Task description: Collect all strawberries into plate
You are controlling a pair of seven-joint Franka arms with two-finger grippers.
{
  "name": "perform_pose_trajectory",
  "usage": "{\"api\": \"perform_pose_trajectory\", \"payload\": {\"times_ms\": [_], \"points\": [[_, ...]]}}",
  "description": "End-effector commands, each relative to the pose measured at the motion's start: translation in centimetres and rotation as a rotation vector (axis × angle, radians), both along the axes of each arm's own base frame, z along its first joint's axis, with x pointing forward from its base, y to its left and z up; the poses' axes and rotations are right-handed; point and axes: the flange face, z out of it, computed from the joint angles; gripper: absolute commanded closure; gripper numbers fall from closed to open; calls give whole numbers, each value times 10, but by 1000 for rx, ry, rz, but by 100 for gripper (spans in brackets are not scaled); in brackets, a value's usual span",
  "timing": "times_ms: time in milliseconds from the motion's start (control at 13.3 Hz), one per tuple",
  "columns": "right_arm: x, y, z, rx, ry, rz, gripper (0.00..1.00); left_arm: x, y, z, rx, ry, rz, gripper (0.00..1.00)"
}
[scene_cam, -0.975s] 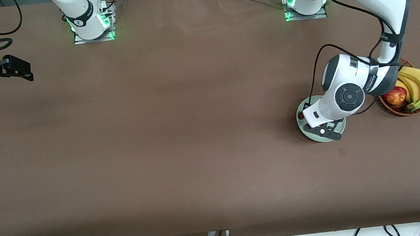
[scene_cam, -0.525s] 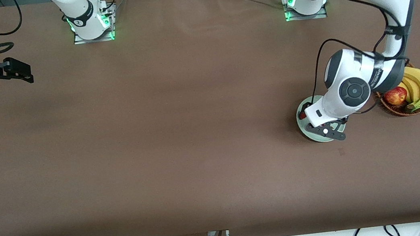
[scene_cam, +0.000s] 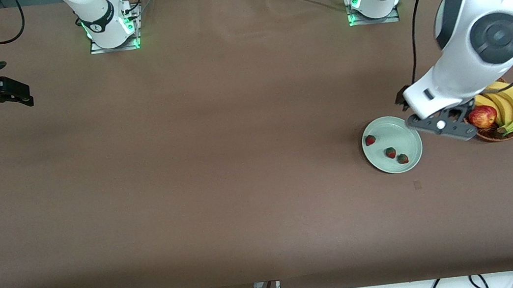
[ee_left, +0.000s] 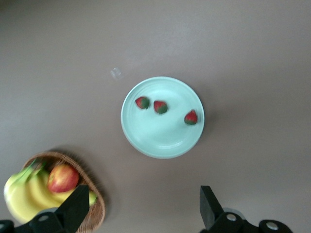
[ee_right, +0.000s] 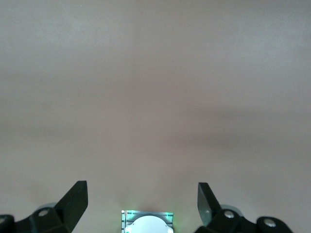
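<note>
All three strawberries sit in the plate [scene_cam: 392, 144], lower right of the front frame! One strawberry [scene_cam: 370, 140] lies by the rim toward the right arm's end of the tabletop [scene_cam: 220, 168]. The second strawberry [scene_cam: 390, 152] and third strawberry [scene_cam: 402, 158] lie just beside each other, nearer the front camera.

My left end effector [scene_cam: 432, 113] is up in the air over the gap between the plate's edge and the wicker basket [scene_cam: 489, 134], fingers spread wide apart, nothing between them. In my left wrist view the plate sits mid-frame with its three berries in a loose row, and my two dark fingers [ee_left: 73, 209] show at the bottom corners, well apart.

The basket, at the right edge of the front frame, holds a red apple [scene_cam: 482, 116] and a bunch of bananas [scene_cam: 511, 105].

My right end effector [scene_cam: 14, 91] waits at the upper left of the front frame over bare tabletop, fingers apart too, empty.
</note>
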Motion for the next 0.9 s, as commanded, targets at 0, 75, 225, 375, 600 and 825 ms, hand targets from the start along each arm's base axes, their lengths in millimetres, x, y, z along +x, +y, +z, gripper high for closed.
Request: {"api": "perform_pose_trajectory", "payload": {"times_ms": [0, 75, 225, 375, 600, 825], "points": [[1, -1, 4, -6, -9, 6, 0, -17, 20, 56, -65, -34, 66, 0], [1, -1, 4, -9, -10, 7, 0, -27, 38, 64, -100, -35, 110, 0], [1, -2, 4, -7, -12, 8, 0, -38, 67, 66, -171, -53, 185, 0], [1, 0, 3, -11, -11, 1, 0, -39, 71, 70, -174, -100, 186, 0], [1, 0, 3, -12, -11, -2, 0, -34, 78, 63, -135, -90, 191, 0], [2, -5, 3, -10, -12, -11, 0, -34, 72, 70, -114, -96, 173, 0]]}}
